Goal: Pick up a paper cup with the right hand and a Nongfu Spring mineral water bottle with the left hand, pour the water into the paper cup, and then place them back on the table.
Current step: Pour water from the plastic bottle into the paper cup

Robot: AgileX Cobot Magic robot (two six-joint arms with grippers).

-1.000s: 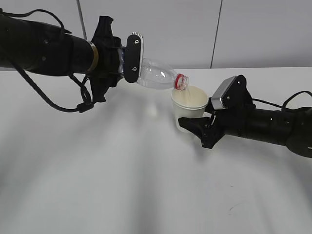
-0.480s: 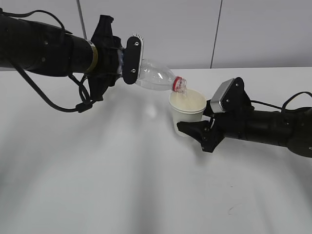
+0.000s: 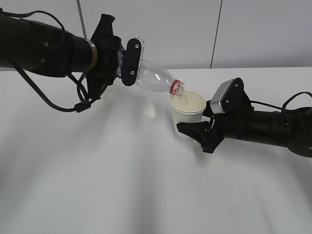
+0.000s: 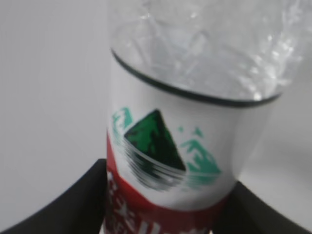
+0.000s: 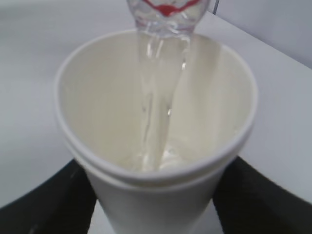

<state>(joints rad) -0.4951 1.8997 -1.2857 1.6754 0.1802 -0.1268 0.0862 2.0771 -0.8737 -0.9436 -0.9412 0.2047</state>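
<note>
My left gripper (image 3: 127,62) is shut on the Nongfu Spring bottle (image 3: 155,78) and holds it tilted, mouth down to the right, above the table (image 3: 122,170). Its red neck ring sits just over the rim of the paper cup (image 3: 187,113). Water streams from the mouth into the cup, clear in the right wrist view (image 5: 156,112). My right gripper (image 3: 195,130) is shut on the cup's lower body and holds it upright, slightly off the table. The left wrist view shows the bottle's red-and-white label (image 4: 165,165) between the black fingers (image 4: 73,204). The cup (image 5: 156,195) fills the right wrist view.
A grey wall with vertical panel seams (image 3: 216,34) stands behind the table. Faint dark scuff marks (image 3: 229,209) lie on the tabletop at the front right. Black cables (image 3: 80,100) hang under the left arm.
The bottle has shifted slightly left and tipped further, its mouth lower over the cup. The cup and right gripper have shifted a little. Water now streams into the cup.
</note>
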